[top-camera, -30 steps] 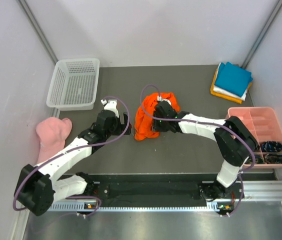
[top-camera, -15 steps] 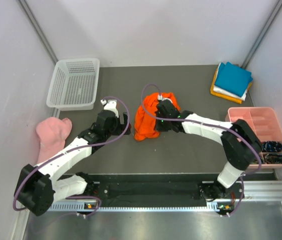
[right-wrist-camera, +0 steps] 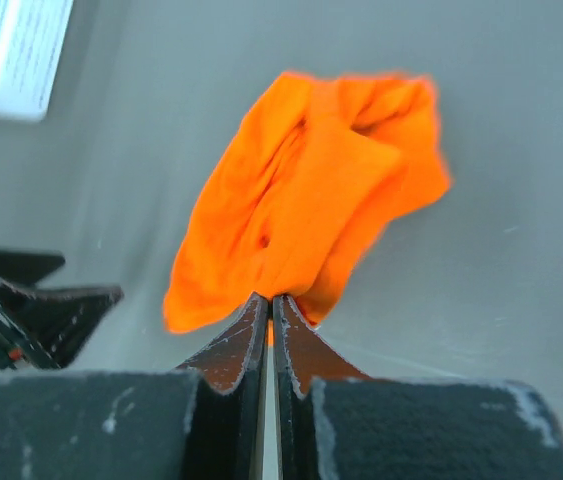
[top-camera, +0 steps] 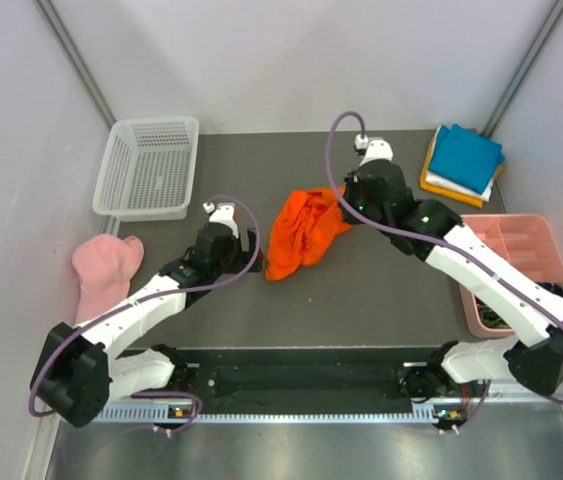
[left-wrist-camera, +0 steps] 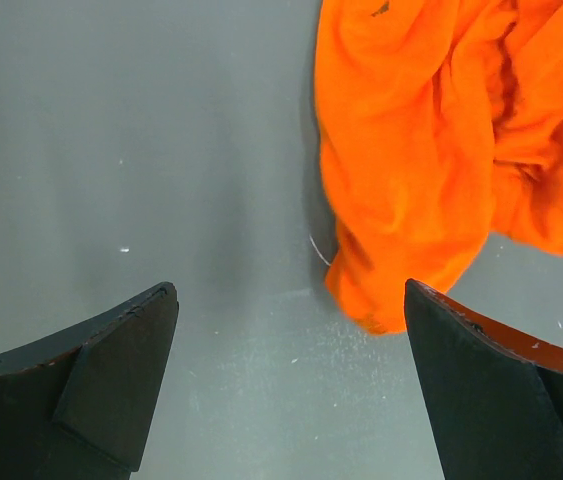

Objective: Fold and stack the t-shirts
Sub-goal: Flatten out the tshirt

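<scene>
The bright orange t-shirt [top-camera: 301, 232] hangs crumpled from my right gripper [top-camera: 349, 208], which is shut on its upper right edge and holds it raised over the table's middle. It also shows in the right wrist view [right-wrist-camera: 301, 215], pinched between the closed fingers. My left gripper [top-camera: 246, 247] is open and empty, low over the table just left of the shirt's lower end [left-wrist-camera: 401, 200]. A folded stack with the teal blue t-shirt [top-camera: 466, 155] on top, over white and amber yellow ones, lies at the back right.
A white mesh basket [top-camera: 149, 165] stands at the back left. A pale pink cap [top-camera: 104, 265] lies at the left edge. A pink divided tray [top-camera: 521, 245] sits at the right edge with dark small items.
My right gripper has lifted and swung to the back right with the orange shirt, stretching it out from a heap. The left arm has hardly moved.
</scene>
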Action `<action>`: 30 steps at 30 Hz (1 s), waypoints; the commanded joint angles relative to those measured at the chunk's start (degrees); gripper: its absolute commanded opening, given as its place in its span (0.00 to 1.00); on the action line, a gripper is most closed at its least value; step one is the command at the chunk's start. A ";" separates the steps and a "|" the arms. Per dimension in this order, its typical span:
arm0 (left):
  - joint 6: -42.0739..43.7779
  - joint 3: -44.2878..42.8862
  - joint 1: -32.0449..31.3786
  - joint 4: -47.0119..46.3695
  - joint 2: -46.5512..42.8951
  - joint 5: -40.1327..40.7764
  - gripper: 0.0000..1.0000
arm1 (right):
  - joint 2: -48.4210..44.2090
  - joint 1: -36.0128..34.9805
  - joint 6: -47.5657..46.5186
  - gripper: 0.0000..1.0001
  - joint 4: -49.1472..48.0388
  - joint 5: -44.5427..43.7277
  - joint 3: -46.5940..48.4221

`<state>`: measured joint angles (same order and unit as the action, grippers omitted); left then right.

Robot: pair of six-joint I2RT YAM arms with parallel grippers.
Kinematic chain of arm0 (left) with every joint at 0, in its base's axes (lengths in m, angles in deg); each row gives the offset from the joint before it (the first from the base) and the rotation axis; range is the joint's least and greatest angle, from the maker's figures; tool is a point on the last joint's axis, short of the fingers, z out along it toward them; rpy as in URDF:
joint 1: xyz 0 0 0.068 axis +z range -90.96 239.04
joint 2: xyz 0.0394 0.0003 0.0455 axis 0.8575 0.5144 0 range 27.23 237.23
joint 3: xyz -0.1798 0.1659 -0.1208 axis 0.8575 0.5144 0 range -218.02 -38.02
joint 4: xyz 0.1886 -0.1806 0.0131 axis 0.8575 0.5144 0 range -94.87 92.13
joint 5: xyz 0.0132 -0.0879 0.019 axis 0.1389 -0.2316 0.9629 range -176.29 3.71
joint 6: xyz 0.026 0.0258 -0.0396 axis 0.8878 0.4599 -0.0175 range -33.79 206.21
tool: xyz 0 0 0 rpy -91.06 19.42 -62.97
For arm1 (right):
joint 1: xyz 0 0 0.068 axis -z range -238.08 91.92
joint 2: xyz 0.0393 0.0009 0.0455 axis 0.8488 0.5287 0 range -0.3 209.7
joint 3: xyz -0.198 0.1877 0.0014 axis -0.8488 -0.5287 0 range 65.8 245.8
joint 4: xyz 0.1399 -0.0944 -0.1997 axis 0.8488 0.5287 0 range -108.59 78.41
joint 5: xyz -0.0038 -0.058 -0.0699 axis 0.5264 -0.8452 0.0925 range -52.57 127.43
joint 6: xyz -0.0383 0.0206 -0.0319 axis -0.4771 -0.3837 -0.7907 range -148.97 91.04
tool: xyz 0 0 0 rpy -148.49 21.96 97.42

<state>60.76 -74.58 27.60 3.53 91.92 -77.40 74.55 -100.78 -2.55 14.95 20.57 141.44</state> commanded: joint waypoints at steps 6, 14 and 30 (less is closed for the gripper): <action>-1.53 1.14 -0.20 -5.33 1.85 -2.20 0.99 | -5.15 0.95 -2.16 0.00 8.91 -14.33 3.30; -3.72 2.19 -0.20 -11.47 6.94 -7.12 0.99 | -8.31 2.09 -0.84 0.00 9.44 -14.60 0.13; -7.07 5.35 -1.25 -15.17 6.07 -15.47 0.96 | -8.49 2.71 0.30 0.00 8.65 -13.20 -3.39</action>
<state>54.73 -69.90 26.77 -8.23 100.51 -90.63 67.36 -98.77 -3.18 24.35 7.72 138.51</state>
